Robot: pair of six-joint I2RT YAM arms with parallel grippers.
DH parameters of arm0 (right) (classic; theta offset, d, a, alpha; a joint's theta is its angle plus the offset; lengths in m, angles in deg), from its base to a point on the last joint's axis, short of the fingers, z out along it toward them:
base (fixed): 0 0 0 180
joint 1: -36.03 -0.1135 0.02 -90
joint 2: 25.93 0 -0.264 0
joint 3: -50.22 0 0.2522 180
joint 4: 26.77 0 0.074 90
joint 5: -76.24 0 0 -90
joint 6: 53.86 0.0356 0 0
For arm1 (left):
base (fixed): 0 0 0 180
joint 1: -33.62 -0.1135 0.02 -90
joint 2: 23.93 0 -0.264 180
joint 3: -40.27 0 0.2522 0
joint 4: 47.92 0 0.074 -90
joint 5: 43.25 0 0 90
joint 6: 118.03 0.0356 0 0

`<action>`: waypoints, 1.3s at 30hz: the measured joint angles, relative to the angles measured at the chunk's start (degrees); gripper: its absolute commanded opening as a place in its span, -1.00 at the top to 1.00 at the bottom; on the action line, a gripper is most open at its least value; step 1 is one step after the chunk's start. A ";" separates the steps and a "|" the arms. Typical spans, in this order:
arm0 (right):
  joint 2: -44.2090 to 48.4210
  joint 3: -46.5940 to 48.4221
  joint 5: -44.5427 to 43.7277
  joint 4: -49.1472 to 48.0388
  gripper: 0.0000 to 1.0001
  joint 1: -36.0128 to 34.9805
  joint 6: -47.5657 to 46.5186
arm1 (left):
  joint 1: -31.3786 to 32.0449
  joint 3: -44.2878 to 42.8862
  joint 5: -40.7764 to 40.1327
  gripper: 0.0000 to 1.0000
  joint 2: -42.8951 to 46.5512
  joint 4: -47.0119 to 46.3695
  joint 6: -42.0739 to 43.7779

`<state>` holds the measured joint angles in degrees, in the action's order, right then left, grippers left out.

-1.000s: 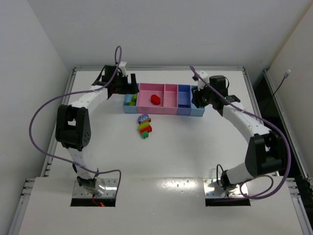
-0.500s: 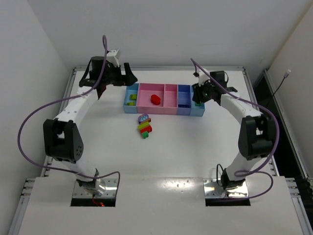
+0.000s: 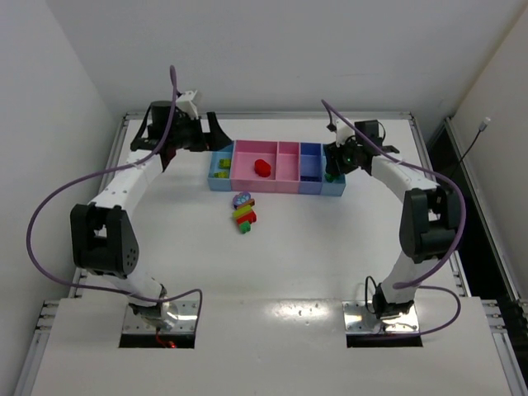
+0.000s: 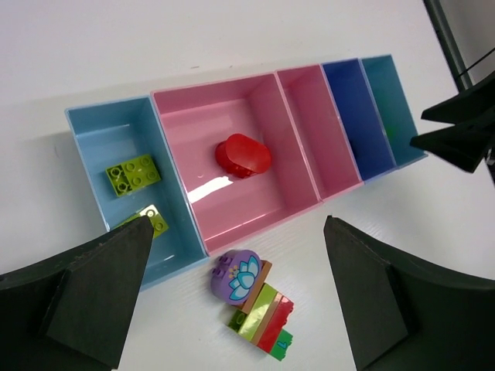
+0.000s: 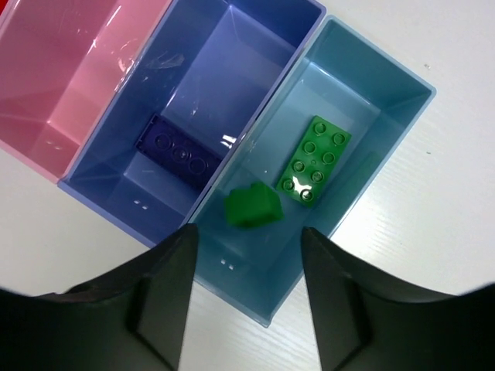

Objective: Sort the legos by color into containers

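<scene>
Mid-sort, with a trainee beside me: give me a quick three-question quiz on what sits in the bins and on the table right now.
1. True or false: the red piece lies in the periwinkle bin.
2. How many green pieces lie in the light blue bin under the right gripper? A) one B) two C) four
3. Fill in: the purple flower piece lies on the ___, outside every bin.

Key: 1 false, it lies in the large pink bin; 2 B; 3 table.
</scene>
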<state>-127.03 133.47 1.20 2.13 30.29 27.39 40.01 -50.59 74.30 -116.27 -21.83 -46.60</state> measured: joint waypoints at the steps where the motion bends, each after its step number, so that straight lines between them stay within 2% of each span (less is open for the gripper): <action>1: -0.02 -0.02 0.00 -0.04 -0.24 0.00 -0.17 | -0.24 0.35 0.26 -1.00 0.13 -0.28 -0.63; 6: -0.02 0.00 0.00 -0.20 -0.28 0.00 -0.35 | -2.12 4.00 2.69 -1.00 1.97 -1.81 -3.23; 11: 1.64 -0.74 1.16 -1.05 -0.28 -0.02 -1.51 | -2.99 7.61 8.24 -1.00 5.90 -2.64 -0.31; 15: 8.76 -3.50 5.01 -0.50 -0.28 -0.02 -2.93 | -1.40 8.70 12.66 -0.58 9.42 0.07 6.01; 18: 13.73 -3.58 8.44 0.76 -0.28 -0.33 -3.41 | -0.20 8.70 15.85 -0.38 9.57 4.44 11.04; 22: 18.36 -4.76 11.82 2.14 -0.28 -0.57 -3.96 | 1.40 11.13 17.57 -0.38 9.77 9.77 18.01; 28: 20.17 -7.15 13.79 5.16 -0.28 -0.76 -5.14 | 5.51 14.58 18.51 -0.46 10.23 19.37 32.33; 35: 20.17 -7.34 14.29 6.40 -0.26 -0.76 -5.84 | 15.80 14.71 14.45 -0.46 10.38 33.62 59.93; 39: 20.17 -7.34 14.34 6.40 -0.26 -0.76 -5.99 | 16.81 14.71 12.33 -0.43 10.27 37.70 74.84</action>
<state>-106.86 126.13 15.54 8.53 29.53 21.40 56.82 -35.88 86.63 -106.00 15.88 28.24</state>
